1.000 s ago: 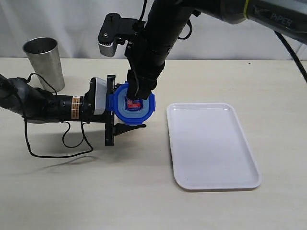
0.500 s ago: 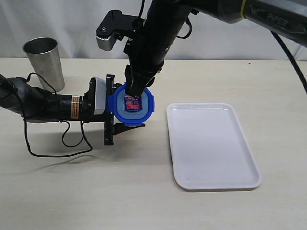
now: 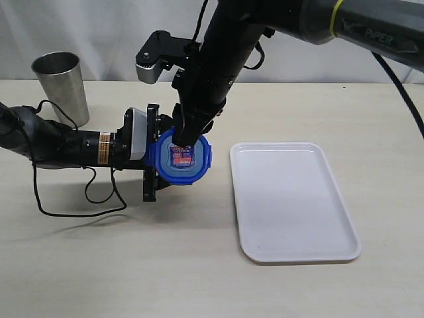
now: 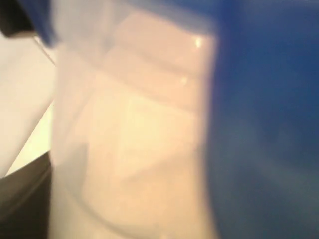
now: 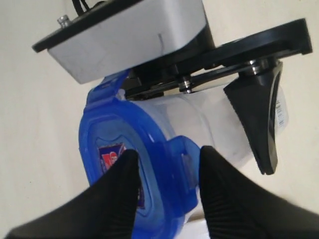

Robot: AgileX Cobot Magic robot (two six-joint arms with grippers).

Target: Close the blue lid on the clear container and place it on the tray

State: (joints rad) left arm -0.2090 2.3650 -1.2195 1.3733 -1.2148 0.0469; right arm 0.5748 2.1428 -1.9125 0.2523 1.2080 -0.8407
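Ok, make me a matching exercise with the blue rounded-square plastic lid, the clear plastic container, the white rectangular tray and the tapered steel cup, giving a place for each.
1. blue rounded-square plastic lid
2. clear plastic container
3. white rectangular tray
4. tapered steel cup

A. upright, farthest left in the exterior view
B. lying flat, farthest right in the exterior view
C. directly under the lid
D. on the container's mouth

Pairs: 1-D, 2-C, 3-B, 4-A

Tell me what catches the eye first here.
The bright blue lid sits on the container at the centre, which the left gripper clasps from the side. The right gripper reaches from above, fingers astride one lid flap. A white tray lies to the right, a steel cup far left.
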